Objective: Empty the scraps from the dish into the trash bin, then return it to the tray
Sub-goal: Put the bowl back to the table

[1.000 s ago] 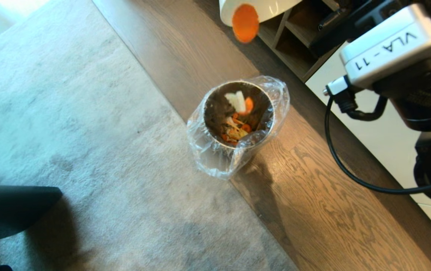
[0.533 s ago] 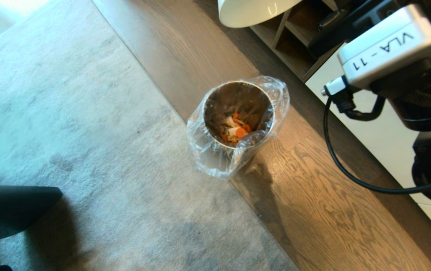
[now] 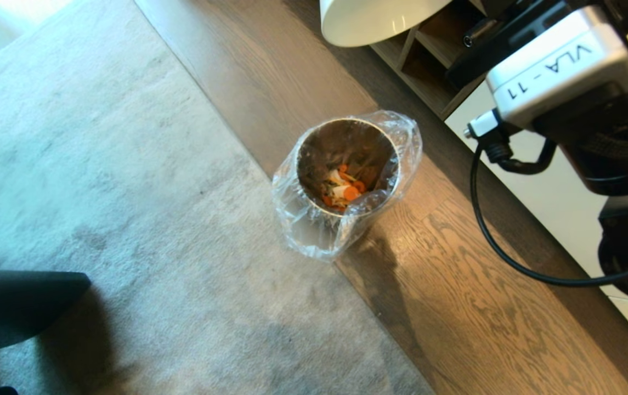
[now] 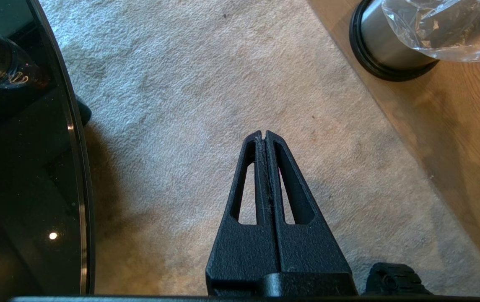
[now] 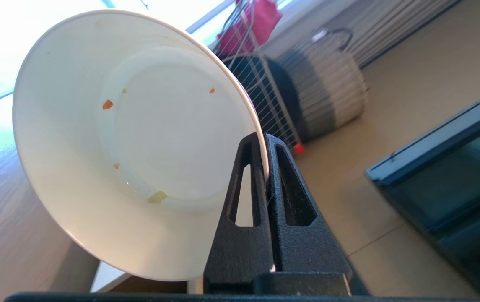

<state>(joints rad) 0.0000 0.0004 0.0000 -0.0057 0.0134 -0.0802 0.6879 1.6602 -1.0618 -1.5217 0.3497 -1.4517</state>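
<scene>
Head view: the trash bin (image 3: pixel 346 164), a dark metal cylinder with a crinkled clear liner (image 3: pixel 314 230) folded over its rim, stands on the wooden floor (image 3: pixel 456 285) at the edge of a grey carpet (image 3: pixel 127 192). The scraps (image 3: pixel 344 189), orange, white and pale yellow pieces, lie at its bottom. At the far edge of the view the cream-white bowl (image 3: pixel 374 19) hangs above the floor, beyond the bin, part of its inside showing. The right arm (image 3: pixel 560 66), its white housing marked VLA-11, fills the far right, a black cable (image 3: pixel 489 236) looping below it.

Left wrist view: the left gripper (image 4: pixel 265 136) hangs over the carpet with its fingers pressed together and nothing between them. The bin's black base sits on the floor nearby, and a dark glass tabletop (image 4: pixel 26 167) curves along one side.

Right wrist view: the right gripper (image 5: pixel 265 140) is clamped on the bowl's rim, one finger inside and one outside. The bowl is tipped on its side, its inside bare but for a few tiny orange and yellow crumbs (image 5: pixel 107 105) stuck to it.
</scene>
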